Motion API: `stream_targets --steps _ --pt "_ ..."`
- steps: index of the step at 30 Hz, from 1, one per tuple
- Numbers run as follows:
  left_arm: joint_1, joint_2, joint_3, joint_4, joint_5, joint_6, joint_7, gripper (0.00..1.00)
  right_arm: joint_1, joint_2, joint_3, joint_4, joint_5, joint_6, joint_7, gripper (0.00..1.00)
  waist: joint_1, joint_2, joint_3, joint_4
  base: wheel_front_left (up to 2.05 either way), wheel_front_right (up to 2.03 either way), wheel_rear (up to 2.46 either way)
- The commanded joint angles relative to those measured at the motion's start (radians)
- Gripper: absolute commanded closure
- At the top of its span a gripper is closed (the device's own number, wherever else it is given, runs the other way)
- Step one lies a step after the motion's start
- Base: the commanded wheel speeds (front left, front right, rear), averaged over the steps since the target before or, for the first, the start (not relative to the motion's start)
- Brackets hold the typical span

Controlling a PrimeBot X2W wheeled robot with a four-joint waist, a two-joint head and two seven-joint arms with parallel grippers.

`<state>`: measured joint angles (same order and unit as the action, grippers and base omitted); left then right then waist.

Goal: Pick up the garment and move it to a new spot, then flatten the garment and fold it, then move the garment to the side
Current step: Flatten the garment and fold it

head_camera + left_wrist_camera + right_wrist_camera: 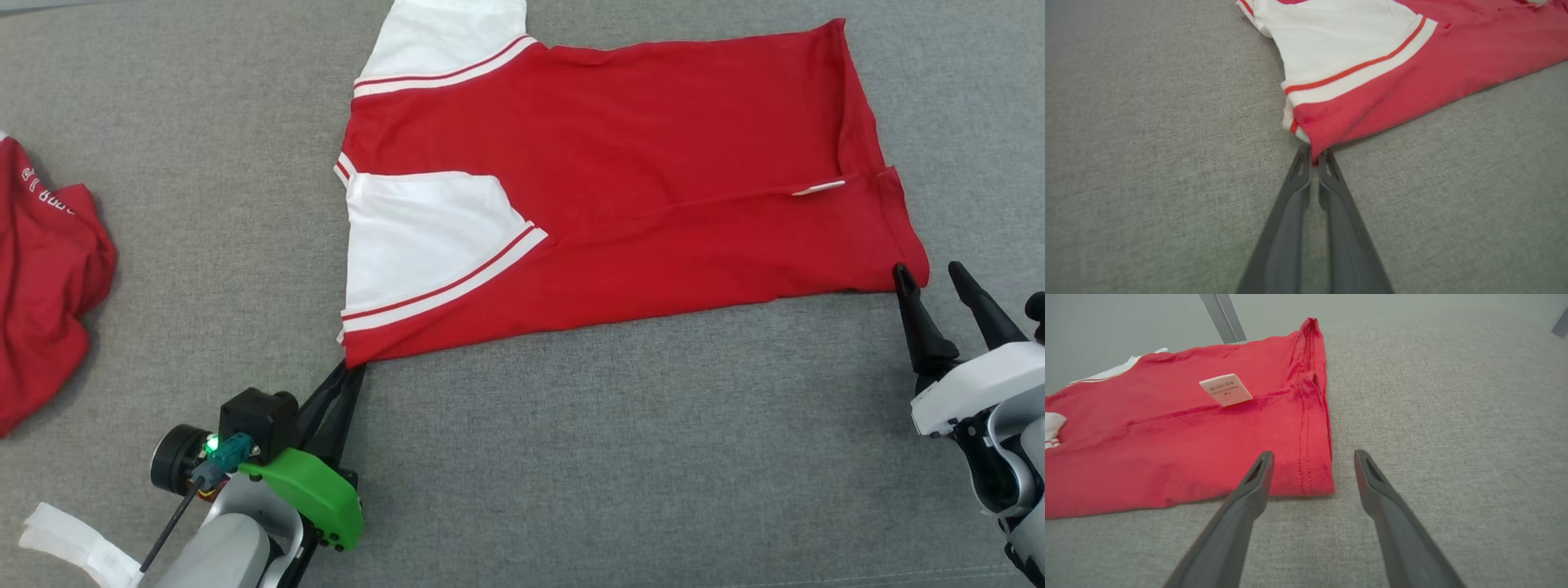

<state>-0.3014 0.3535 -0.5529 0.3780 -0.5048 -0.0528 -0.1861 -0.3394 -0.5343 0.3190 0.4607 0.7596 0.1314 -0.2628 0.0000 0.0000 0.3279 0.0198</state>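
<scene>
at left gripper (353,374): fingers pressed together, clamped on red-and-white t-shirt (653,163) corner
right gripper (927,271): fingers apart, hem corner just ahead
care tag (1226,389): farther ahead, left

You see a soft, matt knit garment (637,180) on a coarse woven grey cloth surface (571,457) — the right gripper's (1312,455) 2 fingers (1245,498) look smooth, matt plastic.

Left gripper (355,371), fingers pinched tight on garment (653,163) corner; right gripper (927,273), fingers spread apart.
</scene>
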Motion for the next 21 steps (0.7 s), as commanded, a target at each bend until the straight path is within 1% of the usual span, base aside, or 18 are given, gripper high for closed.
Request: stream_targets --steps 1,6,7,8,9,14,21 --pt "-0.017 0.005 -0.002 0.004 0.005 0.002 -0.005 1.00 -0.018 0.004 0.009 0.023 0.017 -0.001 -0.003 0.00 0.0000 0.0000 0.005 0.006 0.00 0.00 0.00" --pt "-0.034 0.012 -0.009 0.011 0.015 0.002 -0.007 1.00 -0.055 0.009 0.057 0.088 0.088 -0.001 -0.003 0.00 0.0000 0.0000 0.013 0.009 0.00 0.00 0.00" --pt "-0.037 0.013 -0.010 0.012 0.015 0.002 -0.008 1.00 -0.065 0.008 0.069 0.100 0.101 -0.001 -0.003 0.40 0.0000 0.0000 0.014 0.009 0.00 0.00 0.00" --pt "-0.040 0.015 -0.011 0.013 0.017 0.002 -0.009 1.00 -0.072 0.009 0.077 0.107 0.112 -0.001 -0.003 0.60 0.0000 0.0000 0.015 0.010 0.00 0.00 0.00" --pt "-0.043 0.018 -0.012 0.013 0.021 0.003 -0.011 1.00 -0.079 0.007 0.086 0.113 0.124 -0.001 -0.003 1.00 0.0000 0.0000 0.016 0.011 0.00 0.00 0.00" --pt "-0.042 0.031 -0.017 0.009 0.030 0.006 -0.016 1.00 -0.083 -0.005 0.108 0.099 0.160 -0.001 -0.003 1.00 0.0000 0.0000 0.012 0.011 0.00 0.00 0.00" --pt "0.020 0.066 -0.019 -0.038 0.031 0.021 -0.018 1.00 -0.025 -0.040 0.122 0.056 0.194 -0.001 -0.003 1.00 0.0000 0.0000 -0.020 0.008 0.00 0.00 0.00"
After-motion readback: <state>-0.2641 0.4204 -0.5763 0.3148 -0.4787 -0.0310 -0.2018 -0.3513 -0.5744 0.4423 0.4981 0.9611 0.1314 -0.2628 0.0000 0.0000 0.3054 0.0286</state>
